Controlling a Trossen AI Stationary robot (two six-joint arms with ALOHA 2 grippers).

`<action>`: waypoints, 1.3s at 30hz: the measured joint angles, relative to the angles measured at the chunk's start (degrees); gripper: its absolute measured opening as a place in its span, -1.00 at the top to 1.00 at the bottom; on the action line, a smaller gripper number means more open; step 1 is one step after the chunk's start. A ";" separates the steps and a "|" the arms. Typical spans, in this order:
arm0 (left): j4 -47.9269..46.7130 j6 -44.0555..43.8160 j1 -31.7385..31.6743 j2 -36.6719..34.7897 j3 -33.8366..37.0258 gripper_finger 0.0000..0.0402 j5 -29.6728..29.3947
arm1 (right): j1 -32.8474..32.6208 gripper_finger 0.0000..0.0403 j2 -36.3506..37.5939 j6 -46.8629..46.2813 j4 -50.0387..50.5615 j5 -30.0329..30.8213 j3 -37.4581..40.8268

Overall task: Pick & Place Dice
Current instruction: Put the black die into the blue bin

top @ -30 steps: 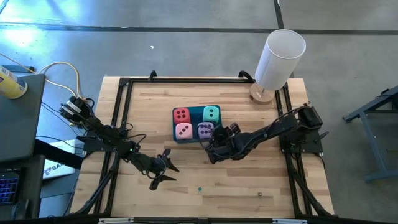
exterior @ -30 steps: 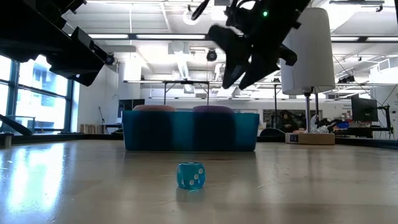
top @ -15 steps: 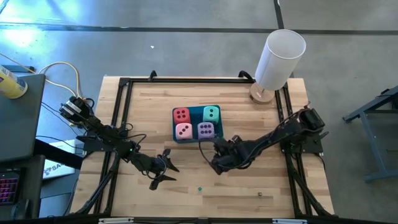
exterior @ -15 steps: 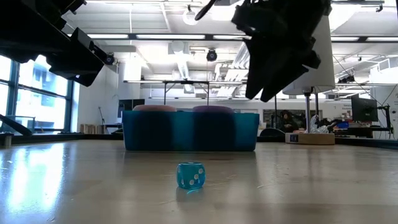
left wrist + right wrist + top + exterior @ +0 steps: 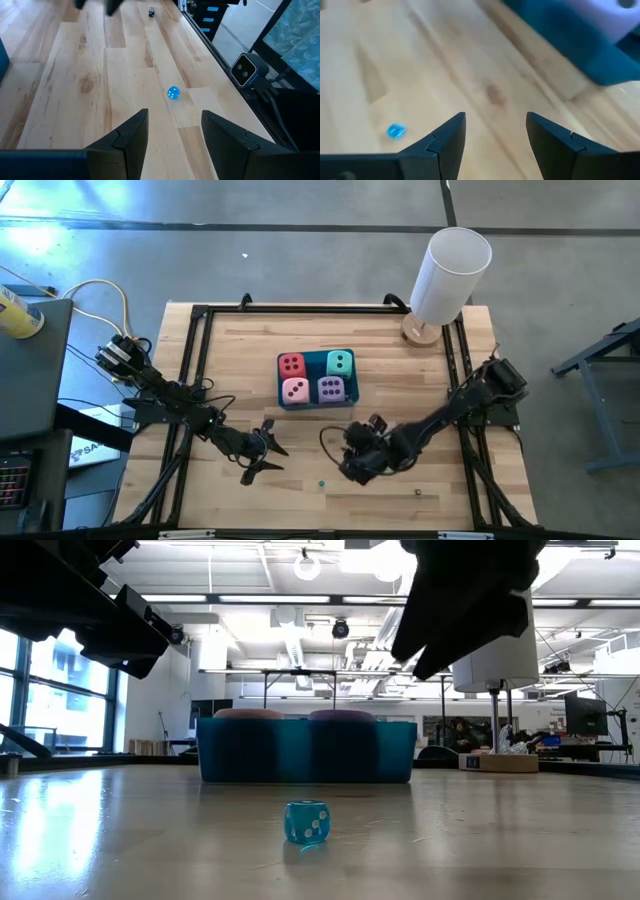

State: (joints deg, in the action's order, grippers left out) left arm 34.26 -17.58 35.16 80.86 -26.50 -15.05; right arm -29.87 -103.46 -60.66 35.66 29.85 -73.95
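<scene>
Four soft dotted dice (image 5: 315,377) fill the blue tray (image 5: 281,380), just behind the empty, parted right gripper (image 5: 352,470); left gripper (image 5: 272,452) parted too.

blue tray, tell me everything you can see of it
The blue tray is a small rectangular box with low teal-blue walls, sitting flat on the wooden table near its middle. It holds four dice, two by two: red, teal, pink and purple. In the low view the pink and purple tops just clear its wall. No gripper touches it.
</scene>
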 joint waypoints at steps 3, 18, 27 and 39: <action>0.00 0.00 0.00 0.00 0.00 0.11 0.00 | -2.41 0.00 0.00 0.82 -2.05 0.04 0.00; 0.00 0.00 0.00 0.00 0.00 0.11 0.00 | -13.89 0.00 0.07 -11.10 -2.10 -5.03 -0.02; 0.00 0.00 0.01 0.00 0.00 0.11 0.02 | -18.95 0.00 0.07 -20.04 -2.13 -9.43 -0.02; 0.00 -0.02 0.01 0.00 0.00 0.11 0.04 | -24.28 0.00 0.07 -29.71 -5.98 -9.88 -0.02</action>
State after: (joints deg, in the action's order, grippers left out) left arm 34.26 -17.60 35.17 80.86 -26.50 -15.01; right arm -54.15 -103.39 -90.37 29.68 19.97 -73.97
